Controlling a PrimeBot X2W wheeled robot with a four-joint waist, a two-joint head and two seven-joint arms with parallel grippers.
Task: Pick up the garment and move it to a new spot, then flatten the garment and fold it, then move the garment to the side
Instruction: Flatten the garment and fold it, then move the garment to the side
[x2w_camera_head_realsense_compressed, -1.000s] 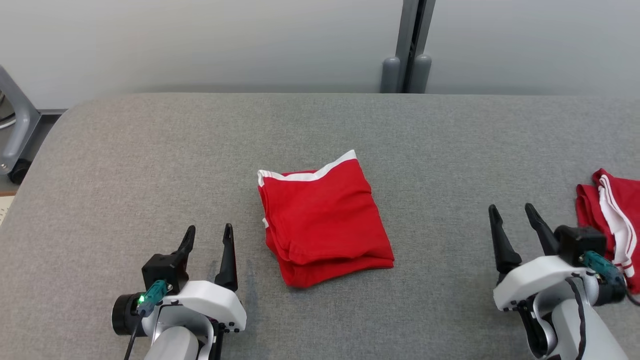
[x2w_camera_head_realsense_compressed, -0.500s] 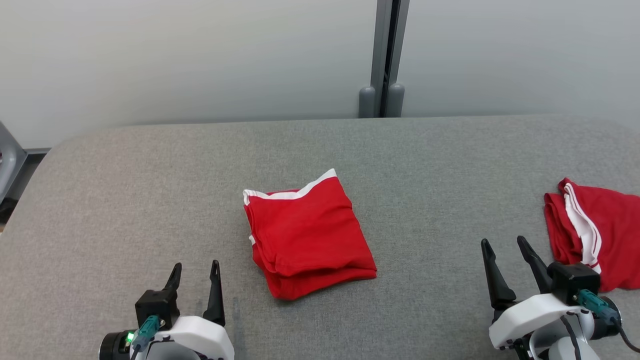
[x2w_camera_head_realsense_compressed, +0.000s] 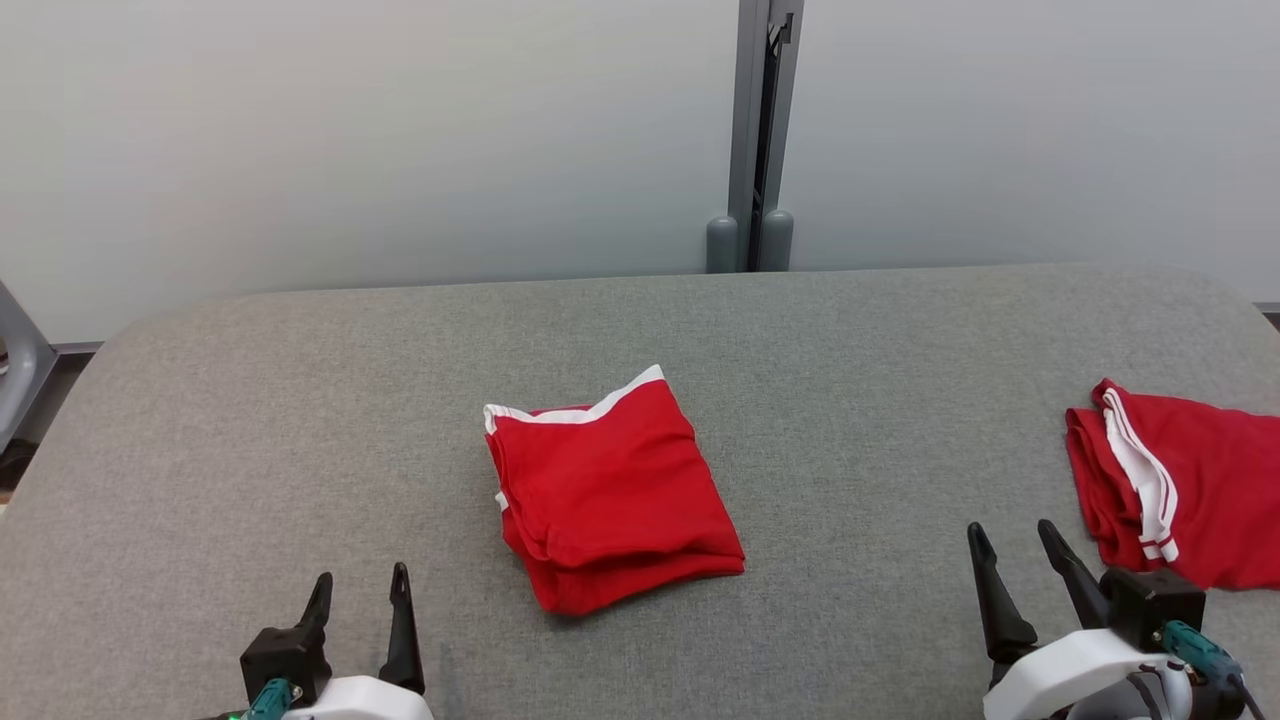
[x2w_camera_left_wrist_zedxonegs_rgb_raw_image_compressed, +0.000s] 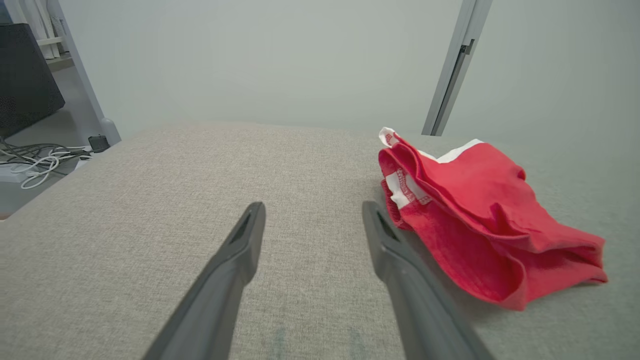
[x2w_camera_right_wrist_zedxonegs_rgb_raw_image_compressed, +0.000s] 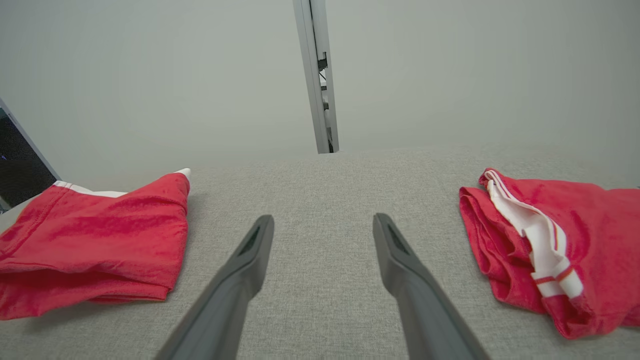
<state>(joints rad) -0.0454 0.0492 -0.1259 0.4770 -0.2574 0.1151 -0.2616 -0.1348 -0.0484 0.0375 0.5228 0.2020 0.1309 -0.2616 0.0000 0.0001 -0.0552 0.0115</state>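
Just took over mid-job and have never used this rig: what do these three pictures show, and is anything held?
It is a wheeled robot with two arms. The wide picture comes from its head camera, looking down on a grey padded table. The other two come from a camera on each wrist, looking along that gripper's two dark fingers. A folded red garment with white trim lies in the middle, and a second red garment lies at the robot's right. The left gripper and right gripper are open and hold nothing.
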